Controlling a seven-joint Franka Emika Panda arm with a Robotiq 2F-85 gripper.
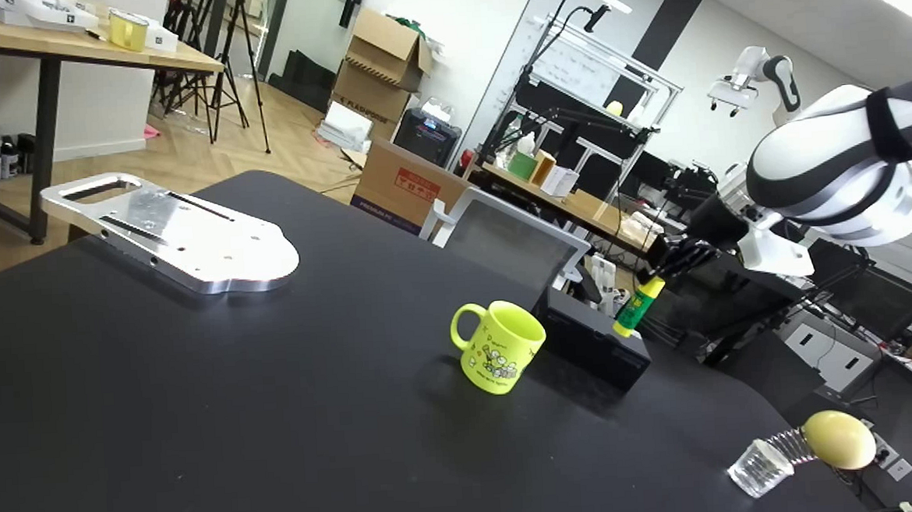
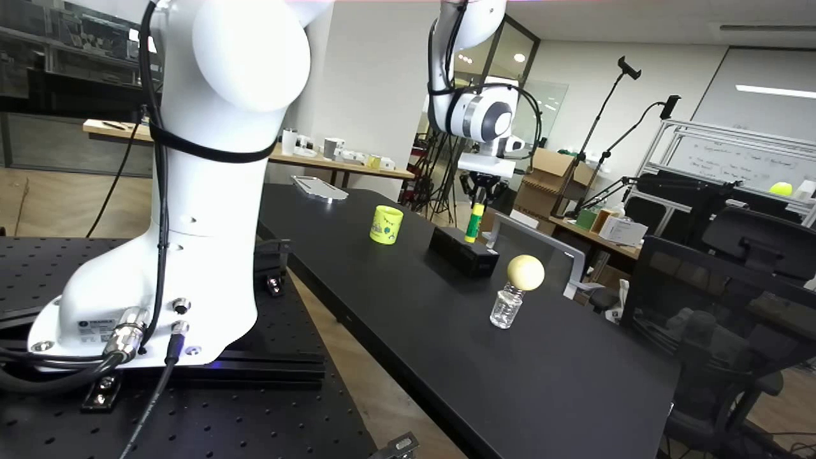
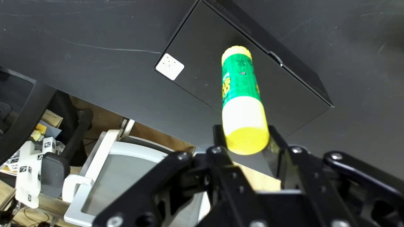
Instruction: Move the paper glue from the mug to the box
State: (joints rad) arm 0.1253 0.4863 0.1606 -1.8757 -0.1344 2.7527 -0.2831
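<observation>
The paper glue (image 1: 637,309), a yellow-green stick with a green label, is held by its upper end in my gripper (image 1: 654,275). In the wrist view, the fingers (image 3: 246,135) are closed on both sides of the glue (image 3: 241,78), which points down over the top of the black box (image 3: 195,60). The box (image 1: 590,350) shows a flat black top with a white label. I cannot tell whether the glue's lower end touches it. The lime-green mug (image 1: 500,351) stands upright beside the box in both exterior views (image 2: 386,224), with nothing showing above its rim.
A silver metal plate (image 1: 181,231) lies at one end of the black table (image 1: 277,421). A clear glass with a spring and a round yellow object (image 2: 524,273) stands near the box. A grey-framed chair (image 1: 501,230) stands against the table's edge behind the box.
</observation>
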